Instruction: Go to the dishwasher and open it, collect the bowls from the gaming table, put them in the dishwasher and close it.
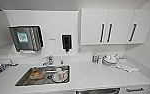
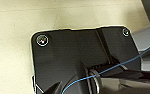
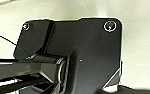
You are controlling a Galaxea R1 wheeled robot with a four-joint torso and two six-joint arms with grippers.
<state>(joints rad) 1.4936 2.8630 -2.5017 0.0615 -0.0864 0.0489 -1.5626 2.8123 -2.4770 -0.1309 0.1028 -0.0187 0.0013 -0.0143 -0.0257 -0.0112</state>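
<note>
Left wrist view shows the robot's dark plate over a pale cream floor (image 2: 13, 62), and the right wrist view shows the same kind of plate over a similar pale floor (image 3: 141, 50); whether the left gripper or the right gripper is open or closed cannot be told from either.

Head view looks down on a white kitchen tabletop (image 1: 98, 76). At the very bottom edge, under the tabletop's front lip, a narrow strip of the stainless-steel-fronted dishwasher (image 1: 98, 91) shows: grey, brushed metal, with only its top margin visible. Just beside it is a white drawer front with a dark bar handle (image 1: 135, 89).

Set into the tabletop is a rectangular stainless-steel sink (image 1: 44, 75) holding an orange-brown dish (image 1: 36, 74) and some white crockery (image 1: 60, 74), with a chrome tap (image 1: 48, 60) behind it. Toward the corner stand small bottles (image 1: 96, 58), stacked white plates (image 1: 110, 60) and a folded white cloth (image 1: 126, 65). On the wall hang a grey and black paper towel dispenser, a black dispenser (image 1: 66, 42) and white cupboards with dark vertical handles (image 1: 108, 26).
</note>
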